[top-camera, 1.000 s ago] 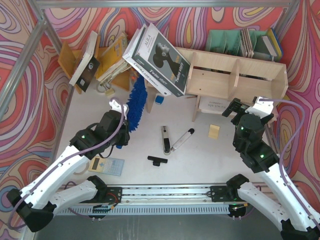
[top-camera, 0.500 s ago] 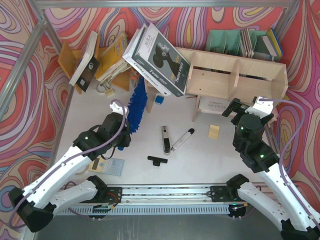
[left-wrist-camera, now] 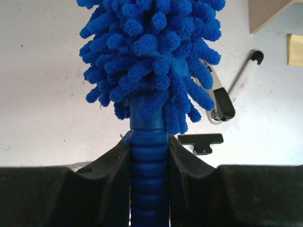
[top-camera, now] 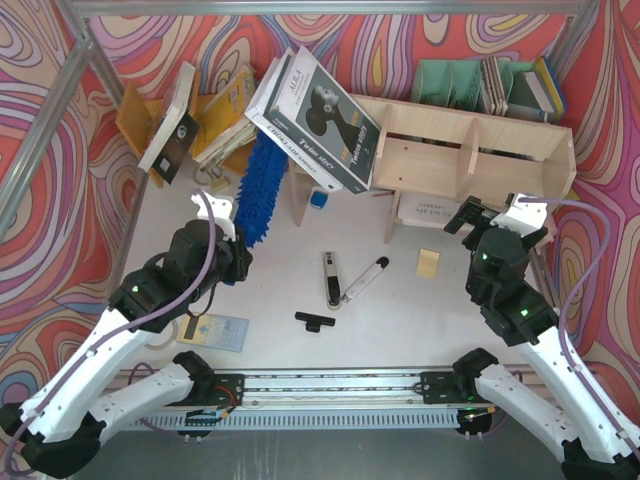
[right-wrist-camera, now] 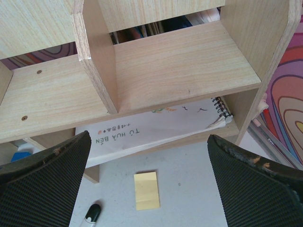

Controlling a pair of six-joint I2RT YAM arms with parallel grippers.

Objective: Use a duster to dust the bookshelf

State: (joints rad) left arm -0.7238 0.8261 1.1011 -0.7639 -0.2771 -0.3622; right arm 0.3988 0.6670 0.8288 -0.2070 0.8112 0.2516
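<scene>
The pale plywood bookshelf (top-camera: 470, 150) stands at the back right, with books leaning on its left end; the right wrist view shows its compartments (right-wrist-camera: 175, 61) up close. The blue fluffy duster (top-camera: 258, 188) points up toward the shelf's left end. My left gripper (top-camera: 228, 232) is shut on its ribbed blue handle (left-wrist-camera: 148, 179), with the fluffy head (left-wrist-camera: 151, 52) above the table. My right gripper (top-camera: 478, 212) is open and empty, just in front of the shelf's lower right compartment.
A spiral notebook (right-wrist-camera: 156, 127) lies under the shelf. A yellow sticky pad (top-camera: 429, 263), a marker (top-camera: 364, 279), a stapler (top-camera: 330, 279), a black clip (top-camera: 315, 320) and a calculator (top-camera: 214, 331) lie on the table. An orange book rack (top-camera: 150, 125) and green file holders (top-camera: 455, 82) stand behind.
My left arm has pulled back left and swung the duster, which now points farther up toward the leaning books and the shelf's left end. The right arm has not moved.
</scene>
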